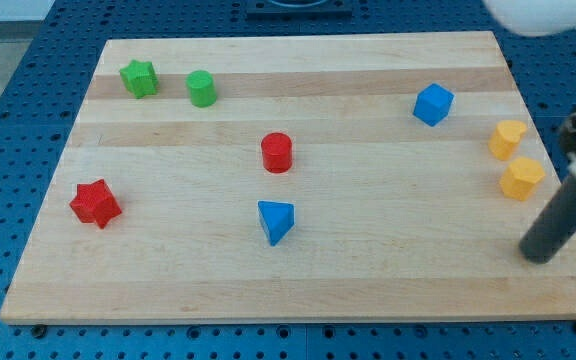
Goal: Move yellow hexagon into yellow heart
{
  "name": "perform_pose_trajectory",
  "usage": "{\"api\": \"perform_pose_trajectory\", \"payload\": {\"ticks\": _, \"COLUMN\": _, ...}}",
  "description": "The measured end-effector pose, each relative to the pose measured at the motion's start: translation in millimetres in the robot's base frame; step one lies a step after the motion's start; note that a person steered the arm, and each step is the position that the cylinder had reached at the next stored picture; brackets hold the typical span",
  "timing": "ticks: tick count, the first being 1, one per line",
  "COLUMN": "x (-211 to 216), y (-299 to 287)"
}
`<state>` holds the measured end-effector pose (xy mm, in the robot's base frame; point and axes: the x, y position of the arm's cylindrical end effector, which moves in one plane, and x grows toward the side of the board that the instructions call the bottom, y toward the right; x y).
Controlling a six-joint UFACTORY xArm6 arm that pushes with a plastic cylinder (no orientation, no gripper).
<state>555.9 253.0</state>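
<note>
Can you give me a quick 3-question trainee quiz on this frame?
1. True or false: my tip touches the yellow hexagon.
2. Which block lies nearest the yellow hexagon? A) red cylinder B) yellow heart C) blue cube
3. Fill in: the two green blocks sit near the view's top ____.

Key: 1 false, the tip is below it, apart. 2 B. 3 left.
</note>
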Motion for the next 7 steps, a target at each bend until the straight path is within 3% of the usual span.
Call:
{"api": "perform_pose_trajectory", "payload": {"ticks": 1, "x": -30, "y": 15}}
{"api": "perform_pose_trajectory", "payload": {"ticks": 4, "x": -63, "y": 20}}
{"api": "perform_pose_trajectory", "payload": {"ticks": 6, "x": -26, "y": 15}}
{"api": "perform_pose_trajectory", "payload": {"ticks": 7, "x": -26, "y": 3}}
